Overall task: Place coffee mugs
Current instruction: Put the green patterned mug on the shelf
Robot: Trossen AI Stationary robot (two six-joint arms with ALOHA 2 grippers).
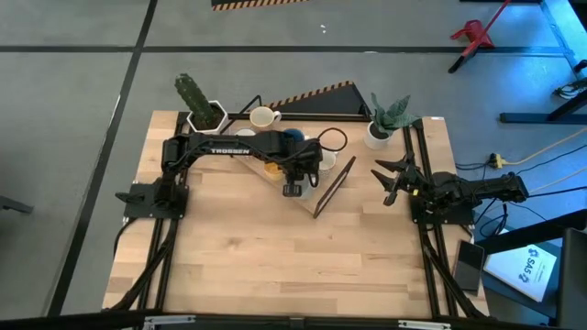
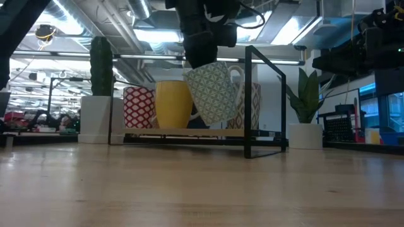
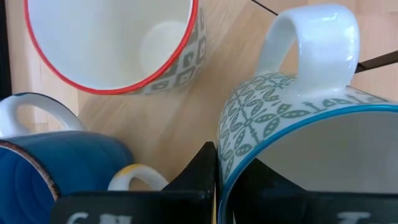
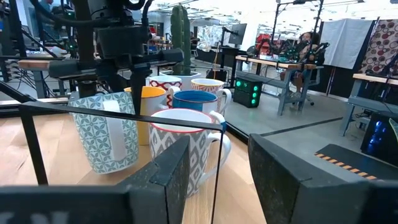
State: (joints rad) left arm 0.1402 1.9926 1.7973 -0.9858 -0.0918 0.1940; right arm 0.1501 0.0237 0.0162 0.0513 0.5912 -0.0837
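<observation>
Several mugs stand together on a wooden board (image 2: 189,133) inside a thin black frame (image 2: 247,101) at the table's far middle: yellow (image 2: 172,104), red-patterned (image 2: 139,107), dark blue (image 4: 196,99), red-rimmed grey-patterned (image 4: 186,146). A cream mug (image 1: 264,116) sits farther back. My left gripper (image 1: 293,181) is over this group, shut on a green-patterned mug with a blue rim (image 2: 214,91). My right gripper (image 1: 390,179) waits open near the table's right edge, touching nothing. My left gripper (image 3: 230,165) holds the green-patterned mug by its rim (image 3: 249,155), about a quarter turn round from the white handle (image 3: 317,37). One finger (image 3: 202,171) is outside the wall and the other inside. It comes from above, pointing down. The mug hangs tilted, just clear of the board.
A cactus in a white pot (image 1: 197,105) stands at the far left corner and a leafy plant in a white pot (image 1: 383,124) at the far right. The frame's black bars (image 1: 332,188) run beside the mugs. Bare wood (image 1: 293,257) fills the near half of the table.
</observation>
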